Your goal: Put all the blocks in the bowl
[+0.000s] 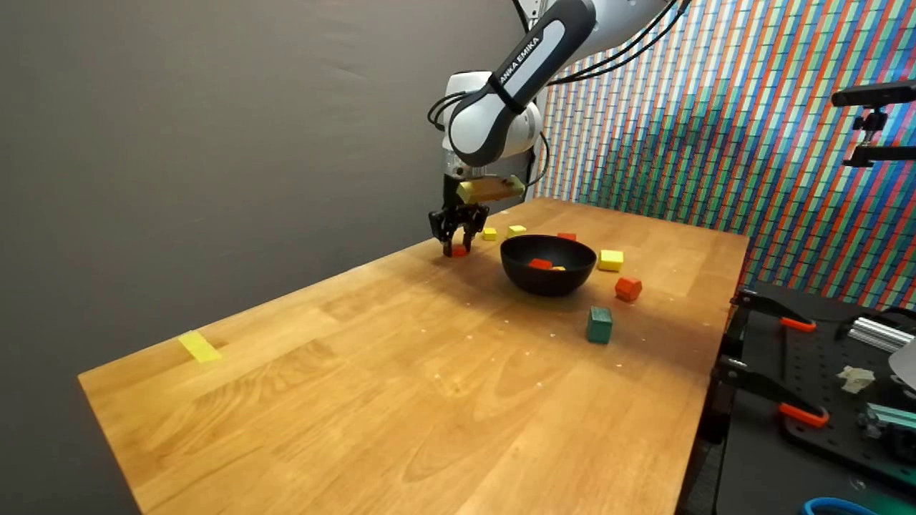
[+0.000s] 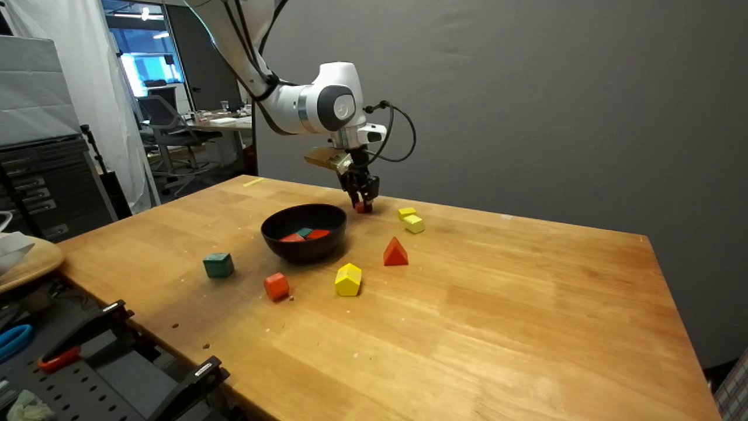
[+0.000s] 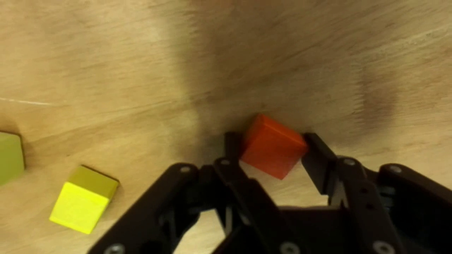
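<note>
My gripper (image 3: 273, 143) reaches down to the table, its two fingers closing on a red block (image 3: 277, 150) that is turned cornerwise between the pads. Both exterior views show that block low, at table height. Close by lie two small yellow blocks, a nearer one (image 3: 80, 208) and one cut off by the edge (image 3: 10, 157). The black bowl (image 2: 304, 252) holds red and green blocks, with a bit of yellow visible in an exterior view. Around the bowl are a green block (image 2: 218, 266), a red block (image 2: 276, 287), a yellow pentagonal block (image 2: 348, 280) and a red triangular block (image 2: 395, 253).
A flat yellow strip (image 1: 199, 346) is stuck near a corner of the wooden table (image 1: 401, 400). A grey wall (image 1: 250, 143) runs along the edge beside the gripper. Off the opposite edge stands a dark cart with orange-tipped clamps (image 1: 776, 311).
</note>
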Controlling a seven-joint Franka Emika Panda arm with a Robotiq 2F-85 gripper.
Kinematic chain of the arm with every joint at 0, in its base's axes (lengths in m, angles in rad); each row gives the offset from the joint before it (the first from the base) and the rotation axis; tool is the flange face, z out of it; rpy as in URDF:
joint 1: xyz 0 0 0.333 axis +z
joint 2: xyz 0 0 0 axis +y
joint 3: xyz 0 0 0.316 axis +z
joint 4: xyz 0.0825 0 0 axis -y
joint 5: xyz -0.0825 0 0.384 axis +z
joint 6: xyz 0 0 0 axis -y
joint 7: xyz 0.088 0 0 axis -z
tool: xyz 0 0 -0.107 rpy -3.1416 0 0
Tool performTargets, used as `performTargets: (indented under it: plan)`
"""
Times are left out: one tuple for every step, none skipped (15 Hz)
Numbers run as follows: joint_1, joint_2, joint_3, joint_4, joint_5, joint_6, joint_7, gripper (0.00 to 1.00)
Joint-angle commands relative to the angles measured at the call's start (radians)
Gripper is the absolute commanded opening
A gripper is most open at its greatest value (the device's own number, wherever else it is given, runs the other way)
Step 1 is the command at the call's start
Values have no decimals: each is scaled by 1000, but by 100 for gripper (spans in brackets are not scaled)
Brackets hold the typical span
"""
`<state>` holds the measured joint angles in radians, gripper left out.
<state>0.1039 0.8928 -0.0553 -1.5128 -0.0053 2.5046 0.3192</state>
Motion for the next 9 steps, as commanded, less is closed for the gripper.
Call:
performTargets:
  plan:
    - [-19,-18,25,-10,49,-1,-19,21]
    - [-11,-38,21,-29,52,-2,-9,21]
    - [-2,-62,16,-54,50,-2,-3,21]
    - [9,-115,10,-110,43,3,-1,21]
    - [24,-165,-1,-168,29,15,4,21]
    - [44,-223,-18,-231,8,25,11,21]
    - [56,-256,-29,-268,-8,28,15,21]
    - [71,-293,-44,-309,-26,30,28,21]
    - [88,-337,-61,-357,-46,29,52,21]
